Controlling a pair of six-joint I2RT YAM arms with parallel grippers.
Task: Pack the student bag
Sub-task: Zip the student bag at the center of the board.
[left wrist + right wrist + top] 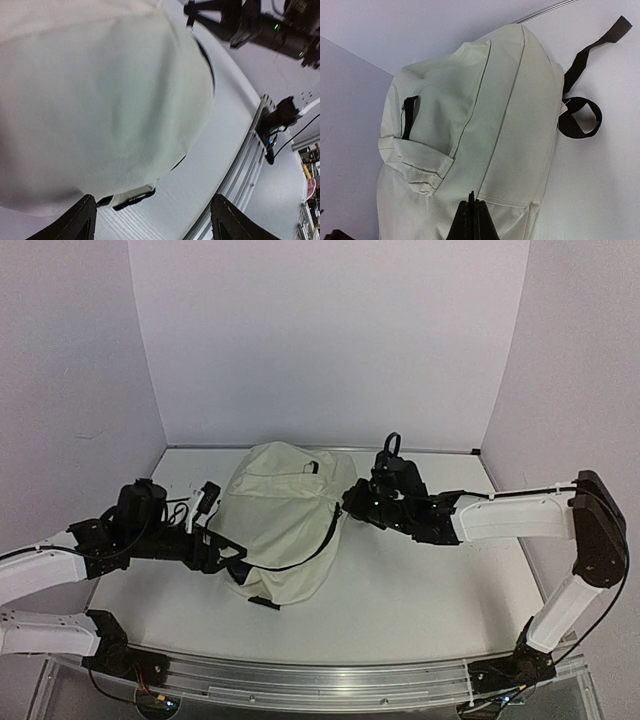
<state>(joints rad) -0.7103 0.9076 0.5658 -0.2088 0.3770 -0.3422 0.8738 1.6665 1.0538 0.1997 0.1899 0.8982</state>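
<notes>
The student bag (285,520), slumped mid-frame on the desk (420,590), looks soft, light and floppy. Its black strap (580,55), upper right, seems the firmest hold. Left jaws apart, right jaws together.

The top external camera is looking down from high above the near edge of the table (420,610), taking in its whole top. The left wrist camera is sitting close against the student bag (100,100), facing right along the near edge, while the right wrist camera is viewing the same bag, apparently toward the far edge.
</notes>
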